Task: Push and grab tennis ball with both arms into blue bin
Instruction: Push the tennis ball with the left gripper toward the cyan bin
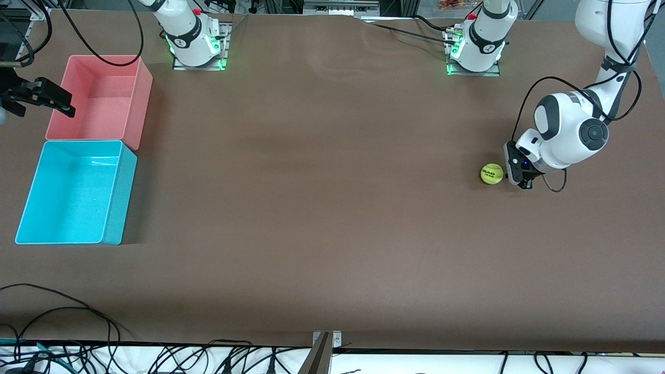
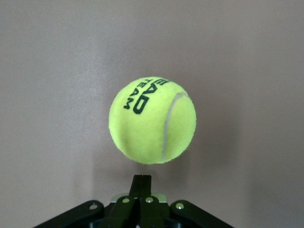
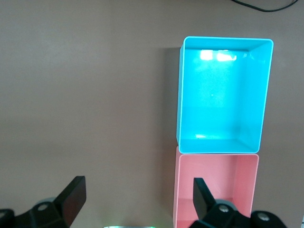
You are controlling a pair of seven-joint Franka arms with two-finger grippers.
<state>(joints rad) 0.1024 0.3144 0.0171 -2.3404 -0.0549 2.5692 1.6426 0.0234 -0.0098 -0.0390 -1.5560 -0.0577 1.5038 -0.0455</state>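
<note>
Fuzzy tennis ball sits just off closed left gripper; push squarely toward blue bin; right gripper waits open.

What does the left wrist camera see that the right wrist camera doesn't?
Only the left wrist view shows the tennis ball, close in front of the left end effector, whose fingers are shut together. Only the right wrist view shows the blue bin and the pink bin side by side, under the open right end effector. Both show the brown table.
</note>
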